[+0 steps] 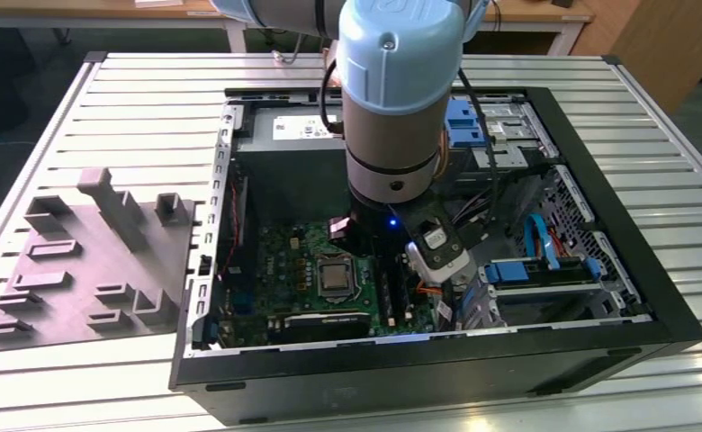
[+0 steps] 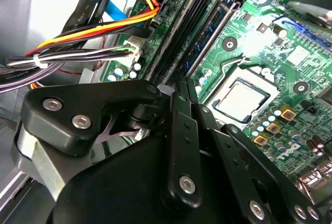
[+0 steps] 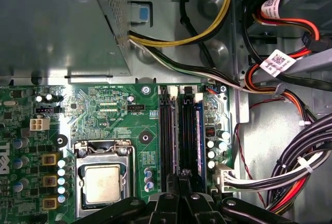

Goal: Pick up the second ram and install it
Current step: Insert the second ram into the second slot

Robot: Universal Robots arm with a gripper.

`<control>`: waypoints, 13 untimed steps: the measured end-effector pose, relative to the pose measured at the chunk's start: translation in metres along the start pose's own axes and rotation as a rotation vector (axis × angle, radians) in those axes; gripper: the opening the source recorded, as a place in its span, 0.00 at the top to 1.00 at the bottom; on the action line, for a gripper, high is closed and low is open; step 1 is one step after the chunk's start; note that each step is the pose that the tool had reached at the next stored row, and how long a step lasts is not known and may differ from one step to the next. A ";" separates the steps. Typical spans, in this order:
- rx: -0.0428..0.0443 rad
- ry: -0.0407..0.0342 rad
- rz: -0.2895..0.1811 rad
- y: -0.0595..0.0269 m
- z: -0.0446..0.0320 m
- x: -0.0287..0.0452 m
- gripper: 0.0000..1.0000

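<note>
Jaws point(image 3: 179, 182) look nearly closed at the bottom centre of the first wrist view, over the slots point(image 3: 168, 136); no clear hold shows. Ram point(image 3: 198, 138) stands seated just beside them, its long axis running up the frame along the slots.

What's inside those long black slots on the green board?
In the first wrist view, one of the long black slots holds a blue ram stick standing on edge. The gripper covers the slots' near ends, so that part is hidden.
</note>
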State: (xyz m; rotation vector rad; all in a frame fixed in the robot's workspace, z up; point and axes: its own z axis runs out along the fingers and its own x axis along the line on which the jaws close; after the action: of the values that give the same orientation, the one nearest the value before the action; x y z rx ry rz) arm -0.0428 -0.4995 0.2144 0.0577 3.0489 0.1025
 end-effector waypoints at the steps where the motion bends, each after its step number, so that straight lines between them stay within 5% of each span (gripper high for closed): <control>1: 0.0000 0.0000 0.000 0.0000 0.0000 0.0000 0.89; 13: 0.0000 0.0000 0.000 0.0000 0.0005 0.0000 0.82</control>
State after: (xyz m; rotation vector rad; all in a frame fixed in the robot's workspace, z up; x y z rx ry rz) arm -0.0428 -0.4995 0.2139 0.0578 3.0489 0.1024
